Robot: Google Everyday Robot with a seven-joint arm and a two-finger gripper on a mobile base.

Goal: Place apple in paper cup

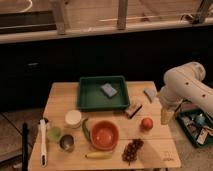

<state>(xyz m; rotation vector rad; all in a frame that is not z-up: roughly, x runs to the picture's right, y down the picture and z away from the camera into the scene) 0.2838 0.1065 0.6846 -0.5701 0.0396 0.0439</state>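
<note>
The apple [146, 123], small and red-orange, lies on the wooden table [60, 97] toward its right side. The paper cup [73, 118], short and white with a wide mouth, stands upright on the left half of the table, in front of the green tray. My gripper [166, 116] hangs at the end of the white arm [184, 86] over the table's right edge. It is a little right of the apple and above it, apart from it. The gripper is open and holds nothing.
A green tray [87, 102] holds a blue-grey sponge [109, 90]. Between cup and apple sit a red-orange bowl [104, 135] and a green vegetable [85, 129]. Grapes [132, 149], a banana [98, 155], a metal cup [66, 143], a pale-green cup [54, 133], a brush [133, 109] and a white tool [43, 142] lie around.
</note>
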